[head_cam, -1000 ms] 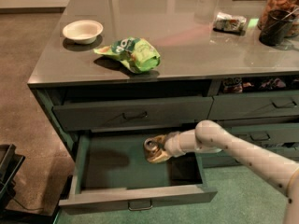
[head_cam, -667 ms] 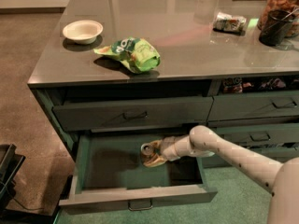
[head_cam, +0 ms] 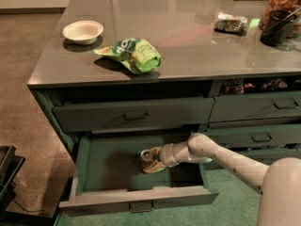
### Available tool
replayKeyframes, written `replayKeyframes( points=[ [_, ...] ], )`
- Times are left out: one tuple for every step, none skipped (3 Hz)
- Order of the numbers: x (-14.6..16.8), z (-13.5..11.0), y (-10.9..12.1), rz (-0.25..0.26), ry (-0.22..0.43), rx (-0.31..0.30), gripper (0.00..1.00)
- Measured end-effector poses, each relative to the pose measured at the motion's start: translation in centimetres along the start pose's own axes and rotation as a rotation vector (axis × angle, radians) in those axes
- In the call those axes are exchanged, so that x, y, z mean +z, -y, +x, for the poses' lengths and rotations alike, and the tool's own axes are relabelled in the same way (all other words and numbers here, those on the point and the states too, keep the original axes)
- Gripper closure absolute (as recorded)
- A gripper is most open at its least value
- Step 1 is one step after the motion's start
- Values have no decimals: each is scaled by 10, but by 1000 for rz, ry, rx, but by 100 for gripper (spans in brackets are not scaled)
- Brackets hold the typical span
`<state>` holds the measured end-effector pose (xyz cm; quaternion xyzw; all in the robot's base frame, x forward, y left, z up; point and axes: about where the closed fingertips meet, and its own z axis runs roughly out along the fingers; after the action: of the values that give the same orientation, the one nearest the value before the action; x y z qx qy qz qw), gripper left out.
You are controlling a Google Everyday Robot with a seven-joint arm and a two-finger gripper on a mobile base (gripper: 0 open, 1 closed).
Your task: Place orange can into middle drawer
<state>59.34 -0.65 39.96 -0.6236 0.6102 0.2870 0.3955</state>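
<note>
The middle drawer (head_cam: 136,197) is pulled out, showing its green inside and a dark bar handle on its flat front. My gripper (head_cam: 156,163) reaches into it from the right on a white arm and is shut on the orange can (head_cam: 148,157). The can has golden sides and a silver top that faces left and up. It is tilted and sits low in the drawer, near the middle of the floor. I cannot tell whether it touches the floor.
On the countertop lie a green snack bag (head_cam: 134,54), a white bowl (head_cam: 83,31), a drink can (head_cam: 230,22) and a dark jar (head_cam: 281,14). A shut drawer (head_cam: 134,114) sits above the open one; narrower drawers (head_cam: 256,108) stand to the right. Dark equipment (head_cam: 7,171) stands at the left floor.
My gripper has carried the can a little to the left and lower inside the open drawer. The drawer and the countertop things have not moved.
</note>
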Motion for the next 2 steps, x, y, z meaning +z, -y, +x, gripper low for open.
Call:
replayKeyframes(
  points=[
    [4, 7, 2, -2, -2, 6, 81],
    [4, 7, 2, -2, -2, 6, 58]
  ],
)
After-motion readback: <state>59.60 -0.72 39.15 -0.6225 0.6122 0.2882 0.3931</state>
